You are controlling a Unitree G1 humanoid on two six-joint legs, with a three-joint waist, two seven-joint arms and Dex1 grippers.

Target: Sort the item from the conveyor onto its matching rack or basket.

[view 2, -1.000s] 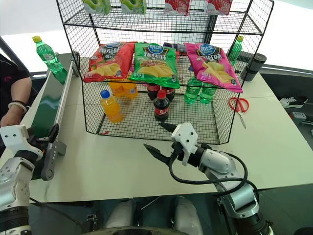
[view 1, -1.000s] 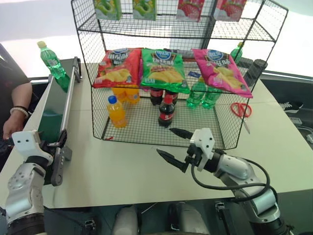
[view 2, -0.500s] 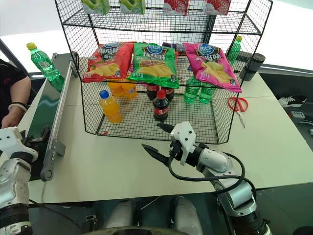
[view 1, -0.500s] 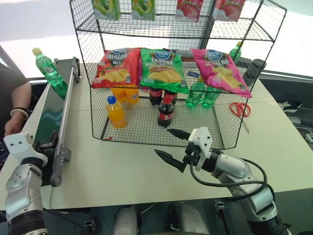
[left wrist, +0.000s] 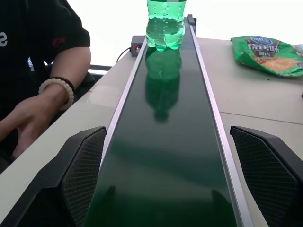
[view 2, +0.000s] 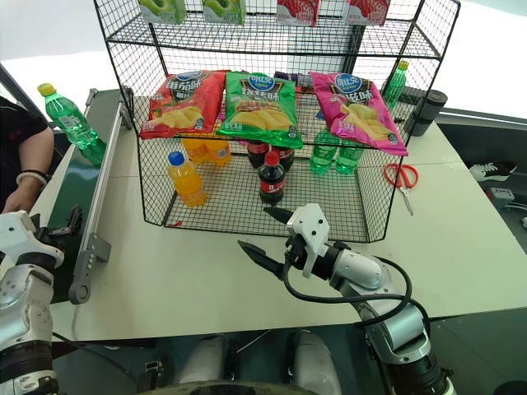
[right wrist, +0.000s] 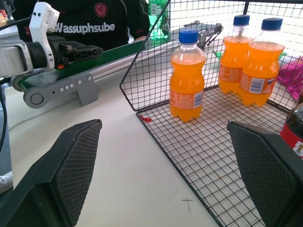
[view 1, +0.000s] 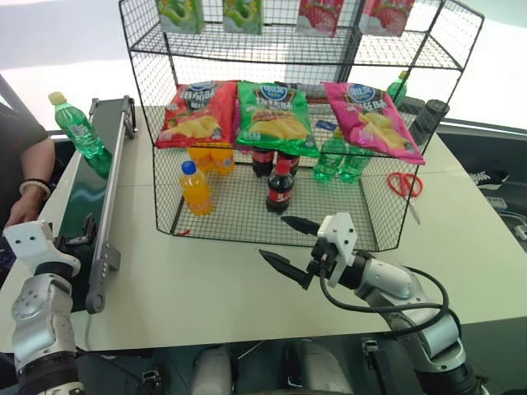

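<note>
On glossy belt [left wrist: 163, 156], clear-green ribbed bottle [view 1: 76, 132]

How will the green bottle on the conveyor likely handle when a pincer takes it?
The green bottle stands upright, tall on a narrow base, so a nudge could tip it. Round and smooth, it may roll or slip once down. It looks full, so probably firm and fairly heavy for its size.
</note>
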